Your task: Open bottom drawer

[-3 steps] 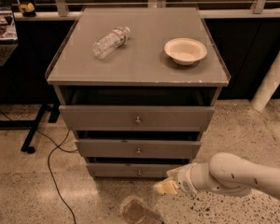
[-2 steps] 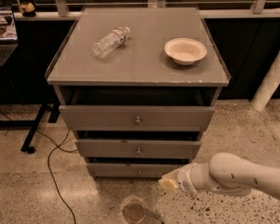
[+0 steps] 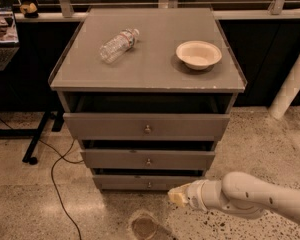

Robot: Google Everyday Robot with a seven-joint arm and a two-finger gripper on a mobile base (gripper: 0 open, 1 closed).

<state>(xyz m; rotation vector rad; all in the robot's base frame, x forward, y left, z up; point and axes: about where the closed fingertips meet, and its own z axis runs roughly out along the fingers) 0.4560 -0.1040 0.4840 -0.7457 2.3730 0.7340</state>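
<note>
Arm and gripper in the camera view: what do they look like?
The arm is a smooth, white, rounded tube with no cables showing. A ribbed white collar joins it to the gripper, a stubby cream-yellow tip low in view, just in front of the bottom drawer.

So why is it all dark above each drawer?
In the camera view, light seems to come from above: the cabinet top is bright, and the gaps under it sit in shadow. The tool hangs pale and low, just right of the knob on the bottom drawer.
</note>
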